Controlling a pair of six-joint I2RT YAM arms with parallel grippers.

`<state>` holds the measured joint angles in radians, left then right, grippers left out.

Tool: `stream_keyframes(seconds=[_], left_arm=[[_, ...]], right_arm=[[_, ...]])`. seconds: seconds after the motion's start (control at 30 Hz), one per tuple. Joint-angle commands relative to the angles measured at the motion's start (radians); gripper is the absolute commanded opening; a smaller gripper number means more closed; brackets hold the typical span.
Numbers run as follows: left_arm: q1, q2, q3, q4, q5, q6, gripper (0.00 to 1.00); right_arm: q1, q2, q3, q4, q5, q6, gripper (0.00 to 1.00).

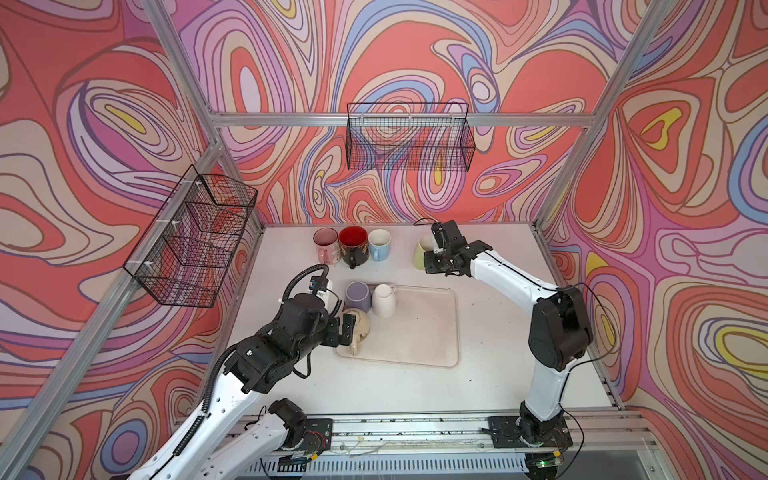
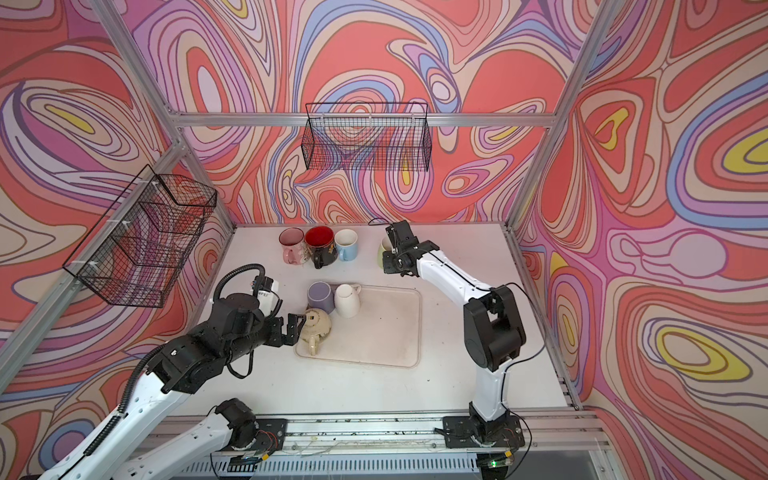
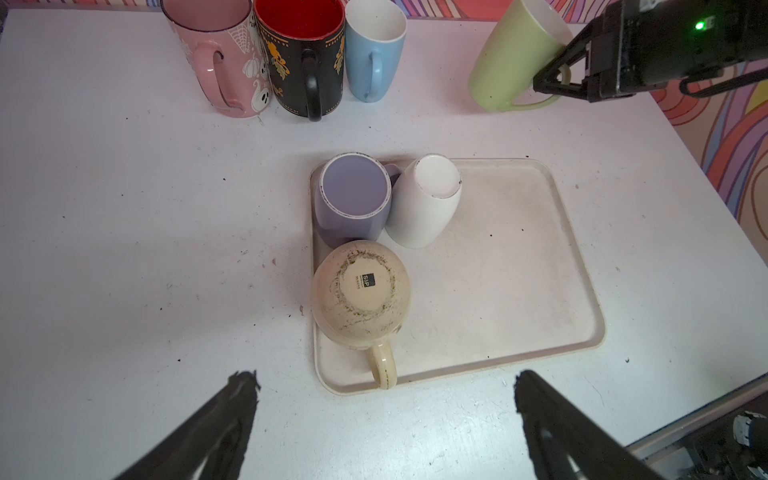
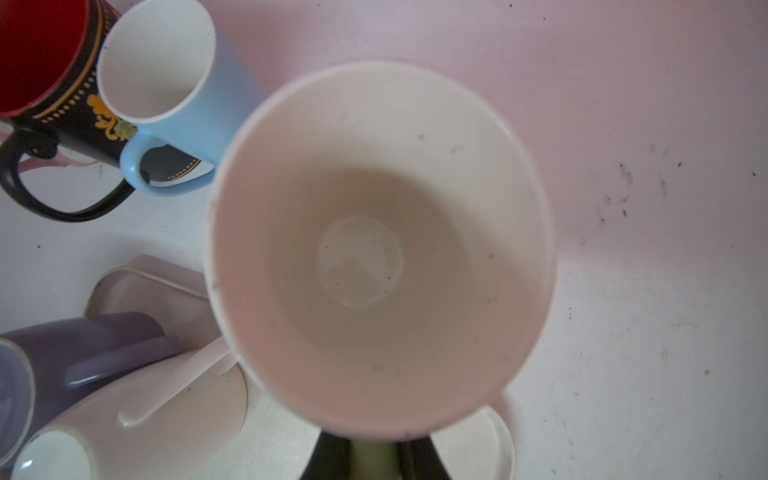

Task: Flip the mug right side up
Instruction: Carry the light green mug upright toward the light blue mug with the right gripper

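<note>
Nearest me, the left tool point(image 1: 348, 328) hangs wide open and empty just beside the cream mug point(image 3: 361, 291), which sits upside down at the tray's point(image 3: 519, 291) near left corner. Behind it the purple mug point(image 3: 353, 195) and white mug point(image 3: 428, 203) stand upside down, touching. Farther back on the desk point(image 3: 124, 208), the right tool point(image 3: 548, 79) is clamped on the handle of the green mug point(image 3: 507, 62), which is tilted; I can't tell whether its base touches the desk. Left of it, the pink mug point(image 3: 216, 62), black mug point(image 3: 299, 62) and blue mug point(image 3: 374, 54) stand upright in a row.
</note>
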<state>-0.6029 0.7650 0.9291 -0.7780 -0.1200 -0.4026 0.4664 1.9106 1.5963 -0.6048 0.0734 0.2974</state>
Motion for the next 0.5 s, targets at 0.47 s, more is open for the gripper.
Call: stream_keyframes(seconds=[0.47], left_arm=[[0.003, 0.020, -0.006, -0.014, 0.025, 0.036, 0.99]], right_arm=[[0.072, 0.283, 0.391, -0.060, 0.121, -0.044, 0.00]])
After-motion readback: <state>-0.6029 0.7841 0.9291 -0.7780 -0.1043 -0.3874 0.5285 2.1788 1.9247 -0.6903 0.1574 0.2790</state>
